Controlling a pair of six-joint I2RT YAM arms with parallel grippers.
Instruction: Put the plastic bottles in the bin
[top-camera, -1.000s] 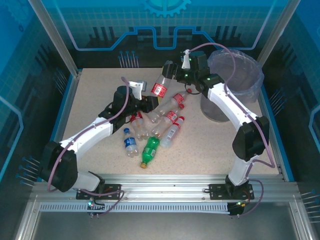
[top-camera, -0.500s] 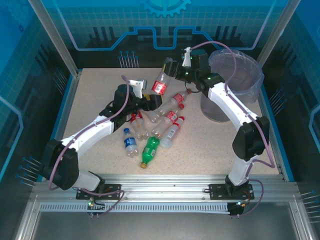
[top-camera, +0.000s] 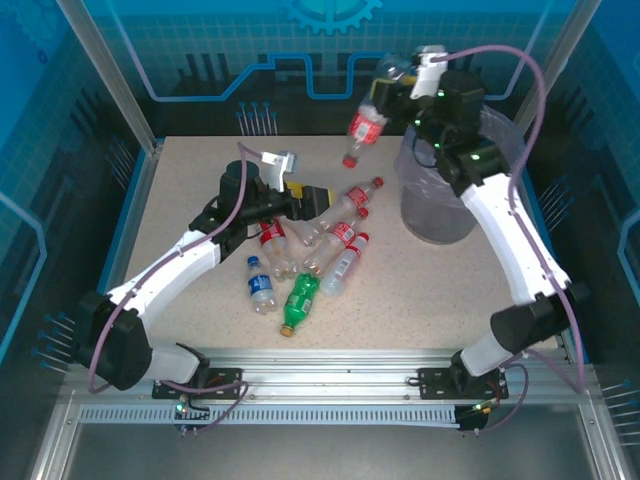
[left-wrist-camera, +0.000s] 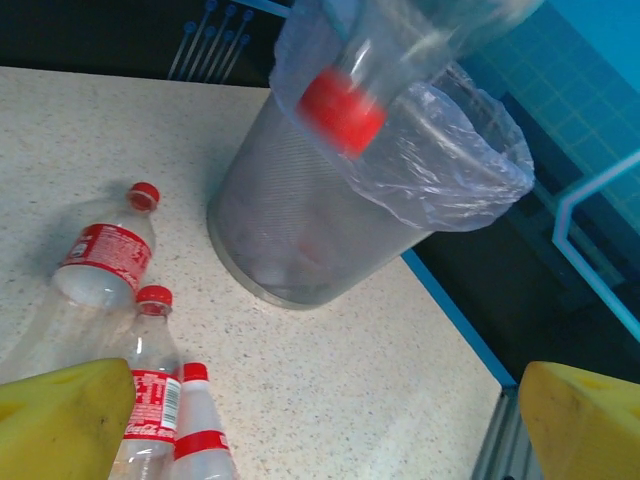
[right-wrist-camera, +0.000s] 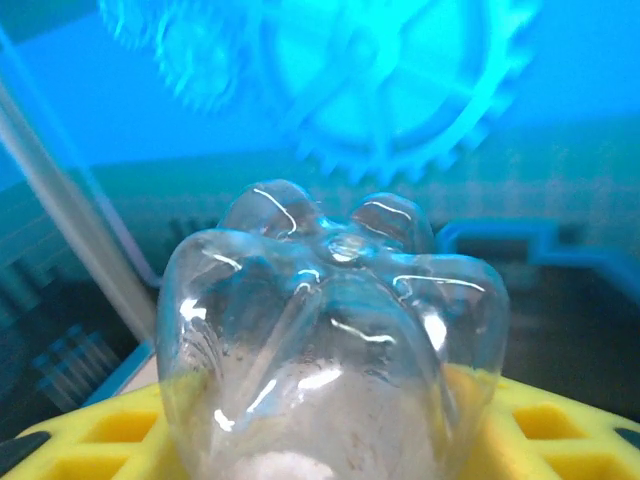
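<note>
**Q:** What lies nearest the arm bases?
**A:** 1 green bottle and 1 blue-labelled bottle. Both lie flat on the table, at the near edge of the loose bottles.

**Q:** And the left gripper?
**A:** The left gripper hangs over the far side of that pile, released. Its yellow fingers stand wide apart with nothing between them.

**Q:** Where is the bottle in hand?
**A:** Farther back and high. The right gripper is clamped on the base of the held bottle. The right wrist view shows that base between the 2 yellow pads.

**Q:** Its long axis?
**A:** Tilted: base up in the jaws, red cap down and toward the robot's left.

**Q:** Which relation governs the coming move?
**A:** The bin, lined with its bag, stands to the robot's right of the bottle. In the top view the cap hangs outside the bin's left rim, not over the mouth. By that reading, the bottle must travel rightward before release. The right arm, far nearer the bin, is the one placed to carry it. Let go too early, the bottle would likely drop beside the bin.
</note>
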